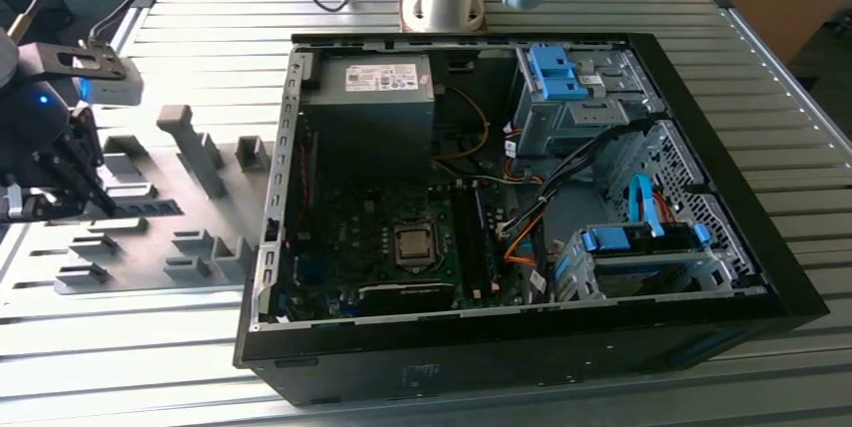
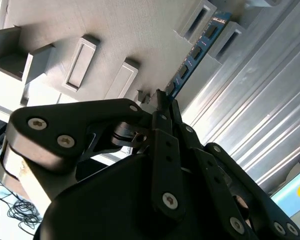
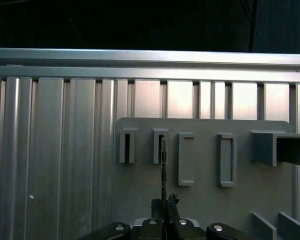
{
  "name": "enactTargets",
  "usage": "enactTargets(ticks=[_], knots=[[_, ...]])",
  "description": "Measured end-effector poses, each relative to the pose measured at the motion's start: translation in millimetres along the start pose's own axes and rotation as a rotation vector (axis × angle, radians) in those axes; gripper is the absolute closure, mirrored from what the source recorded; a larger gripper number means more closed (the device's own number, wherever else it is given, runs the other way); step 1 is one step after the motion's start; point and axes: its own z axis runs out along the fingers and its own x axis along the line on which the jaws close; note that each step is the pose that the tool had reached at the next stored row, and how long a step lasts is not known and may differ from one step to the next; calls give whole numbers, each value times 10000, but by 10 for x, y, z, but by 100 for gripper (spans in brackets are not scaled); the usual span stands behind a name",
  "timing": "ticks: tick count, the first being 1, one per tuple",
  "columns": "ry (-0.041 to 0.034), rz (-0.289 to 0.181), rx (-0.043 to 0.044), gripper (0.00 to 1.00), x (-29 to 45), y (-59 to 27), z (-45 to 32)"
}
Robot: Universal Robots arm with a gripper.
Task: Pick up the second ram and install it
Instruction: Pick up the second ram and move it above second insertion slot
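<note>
Closing narrowly on one end of the thin bluish-green memory stick [image 2: 195, 52], the black claw [image 2: 164, 97] is holding it. The stick's far end is sitting by the raised slots of the flat grey holder plate [image 2: 140, 30], which is lying on the ribbed metal surface [image 2: 260, 100].

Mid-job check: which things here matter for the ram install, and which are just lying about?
For the job: second ram, gripper closed on it, grey holder tray, black memory slots in the open computer case.
Just there: power supply, processor, blue drive brackets, orange cables.
</note>
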Motion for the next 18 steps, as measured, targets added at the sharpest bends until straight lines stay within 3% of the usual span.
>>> enactTargets(ticks=[18], knots=[[0, 0, 0, 86, -1, 2, -150]])
